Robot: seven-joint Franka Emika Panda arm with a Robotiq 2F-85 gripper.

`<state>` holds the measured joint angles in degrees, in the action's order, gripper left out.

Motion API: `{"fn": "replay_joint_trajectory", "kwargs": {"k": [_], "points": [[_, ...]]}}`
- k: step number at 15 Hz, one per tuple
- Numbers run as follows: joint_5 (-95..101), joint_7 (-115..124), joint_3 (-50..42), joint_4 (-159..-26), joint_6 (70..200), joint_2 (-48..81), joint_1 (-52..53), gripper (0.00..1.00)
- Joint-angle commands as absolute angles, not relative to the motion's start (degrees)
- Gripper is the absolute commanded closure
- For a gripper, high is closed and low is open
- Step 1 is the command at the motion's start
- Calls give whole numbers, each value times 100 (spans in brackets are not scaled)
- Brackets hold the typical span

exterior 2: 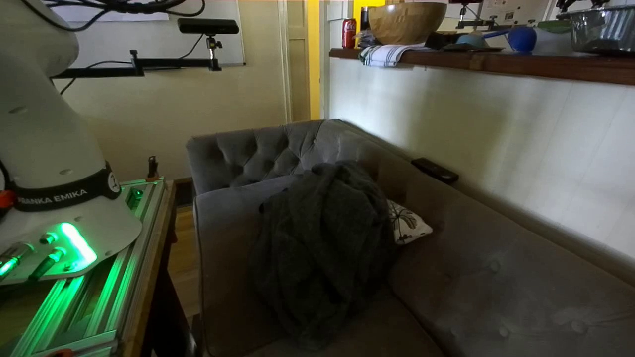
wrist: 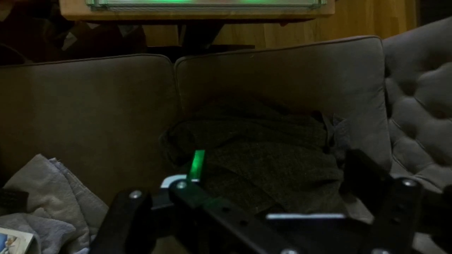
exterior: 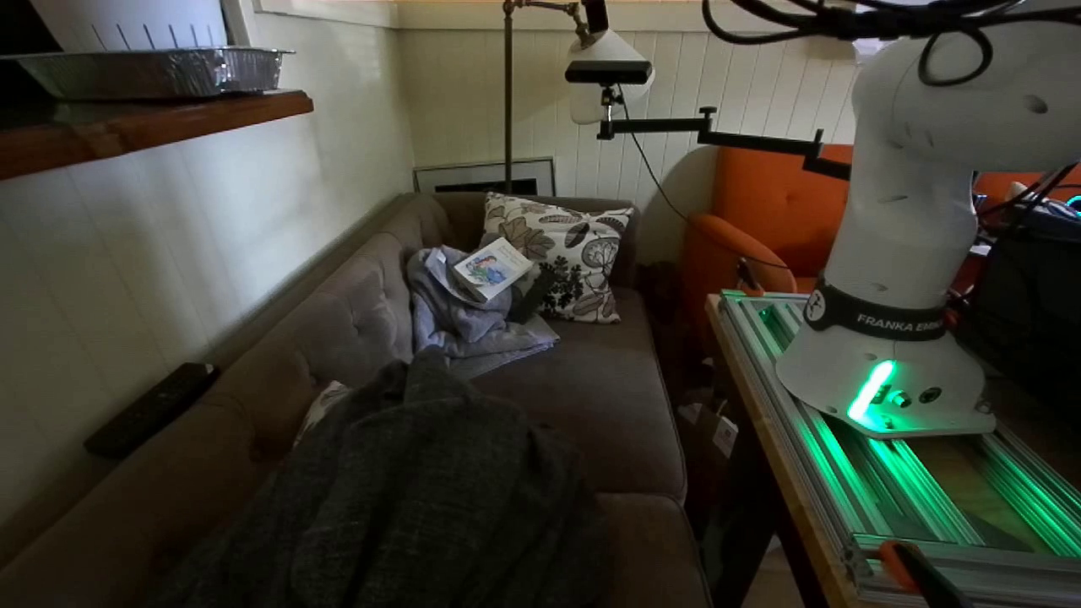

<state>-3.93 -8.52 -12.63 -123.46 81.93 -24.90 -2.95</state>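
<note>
My gripper (wrist: pixel 277 158) is in the wrist view only, with its jaws spread wide and nothing between them. Green light falls on its left finger (wrist: pixel 197 165); the right finger (wrist: pixel 365 173) is dark. Beyond the fingers a dark grey blanket (wrist: pixel 268 141) lies in a heap on the couch, and I see no contact with it. In both exterior views the same blanket (exterior: pixel 448 490) (exterior 2: pixel 322 248) forms a rumpled mound. A patterned cushion (exterior 2: pixel 407 223) is partly hidden behind it. Neither exterior view includes the gripper.
The grey couch (exterior: pixel 583 380) runs along a wall, with a black remote (exterior 2: pixel 435 170) on its backrest. At its far end are a light grey cloth (exterior: pixel 473 325), a book (exterior: pixel 492 268) and a leafy-patterned pillow (exterior: pixel 583 253). The robot's table (exterior: pixel 760 439) faces the couch. A wooden shelf (exterior 2: pixel 521 64) overhangs it.
</note>
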Motion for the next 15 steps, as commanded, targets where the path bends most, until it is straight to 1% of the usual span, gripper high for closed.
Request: {"fn": "replay_joint_trajectory", "kwargs": {"k": [1,6,15], "points": [[-1159,-771,-1565,-11653,8303,-1301,-585,0],[-2172,-268,-1652,-11111,8997,171,-952,0],[-3476,813,-1505,-11340,11337,1916,-1400,0]]}}
